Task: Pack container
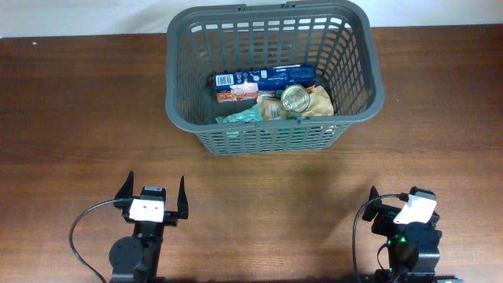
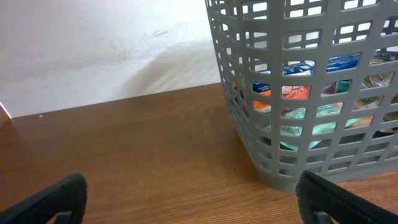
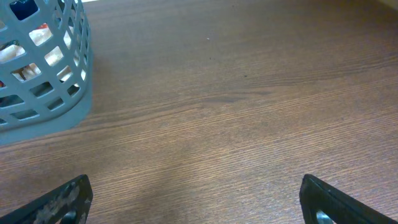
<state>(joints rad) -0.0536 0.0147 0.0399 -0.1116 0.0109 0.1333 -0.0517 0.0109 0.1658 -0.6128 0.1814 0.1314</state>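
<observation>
The container point(image 1: 179, 79) is a large dark grey slotted basket at the back middle of the wooden table. Inside it lie a blue and orange box point(image 1: 263, 81), a small round tin can point(image 1: 295, 98), a tan bag point(image 1: 318, 102) and a teal packet point(image 1: 240, 117). The basket also shows in the left wrist view point(image 2: 249, 124) and the right wrist view point(image 3: 62, 106). My left gripper point(image 1: 154, 192) is open and empty near the front left edge, well short of the basket. My right gripper point(image 1: 397, 200) is open and empty at the front right.
A white wall point(image 2: 93, 50) runs behind the table's far edge. Bare brown tabletop point(image 3: 236, 112) lies between both grippers and the basket.
</observation>
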